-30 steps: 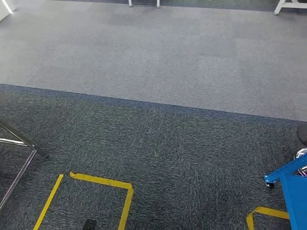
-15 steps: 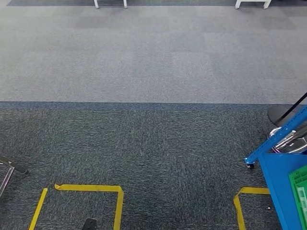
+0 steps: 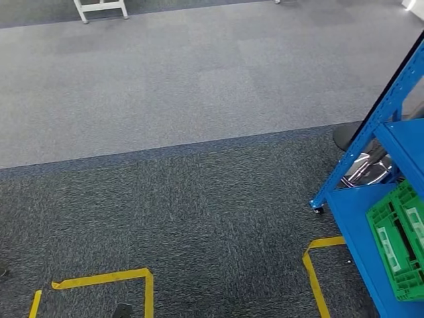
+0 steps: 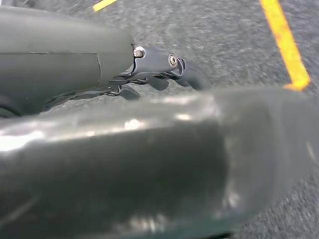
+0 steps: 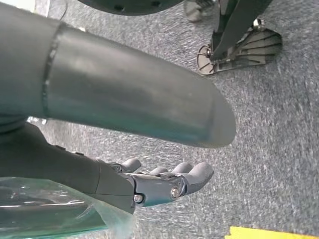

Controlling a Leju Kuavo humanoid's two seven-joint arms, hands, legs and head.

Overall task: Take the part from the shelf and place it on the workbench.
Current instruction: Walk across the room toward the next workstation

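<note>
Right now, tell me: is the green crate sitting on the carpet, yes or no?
No, the green crate rests on a blue shelf deck, above the carpet.

Before me the carpet (image 3: 200,99) lies open from nine o'clock to one o'clock. At three o'clock the blue shelf (image 3: 372,126) blocks my right side, a green crate (image 3: 400,242) resting on its lower board.
</note>
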